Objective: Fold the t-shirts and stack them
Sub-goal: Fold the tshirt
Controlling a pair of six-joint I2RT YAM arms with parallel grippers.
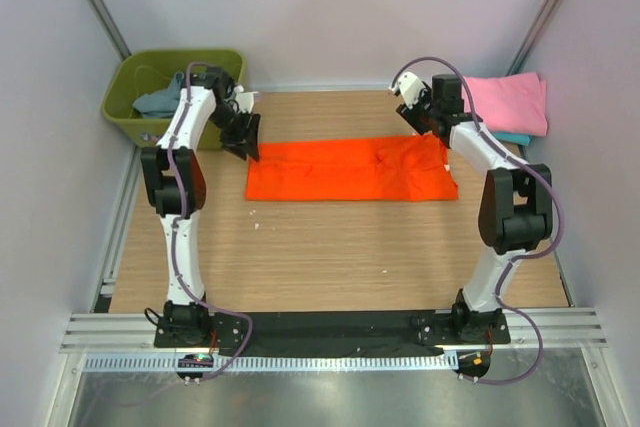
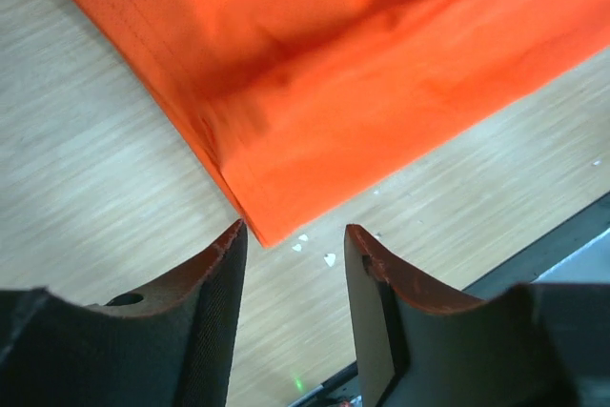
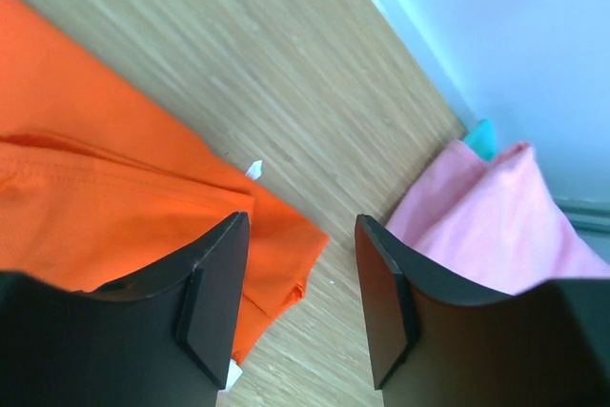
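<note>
— Past the arm bases, what lies on the table [image 1: 330,247]?
— One orange shirt [image 1: 350,169], flat on the wood mid-table, folded into a long band running left to right.
— And the grippers?
— One at each end. The left gripper [image 2: 291,235] hangs just at the band's left corner, jaws apart, nothing between them. The right gripper [image 3: 300,221] is the same at the right end.
— How will the shirt handle?
— Light, limp cotton. I'd expect it to sag when lifted and slide on the wood. I'd pinch all the layers at the end corners so the fold holds.
— Farther back?
— A folded pink shirt [image 1: 510,102] at the far right, on what looks like a teal shirt [image 1: 515,138], though only an edge shows. Far left, a green tub [image 1: 125,87] holds a blue-grey shirt [image 1: 160,102].
</note>
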